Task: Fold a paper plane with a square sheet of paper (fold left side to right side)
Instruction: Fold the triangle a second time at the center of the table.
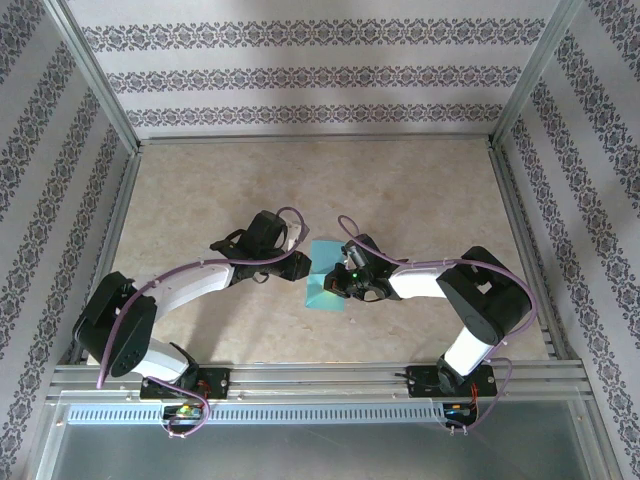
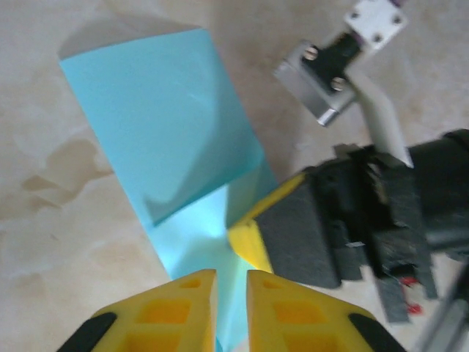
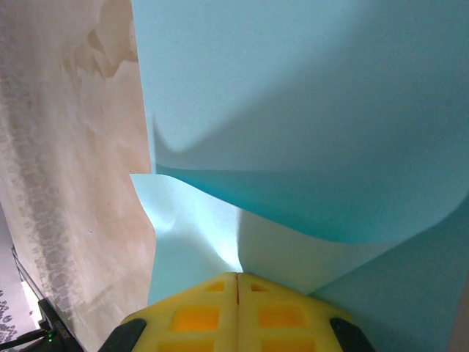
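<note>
Left gripper (image 2: 231, 297): yellow fingertips nearly together, just beside the right gripper; they pinch no paper.
Right gripper (image 3: 237, 293): closed, tips on the paper.
Thin teal-blue square sheet of paper (image 2: 161, 125): part-folded under the right gripper, long axis seemingly running away from the left gripper.

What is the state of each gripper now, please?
Left gripper: narrowly open, nothing in the gap.
Right gripper: closed, pinching the paper.
</note>
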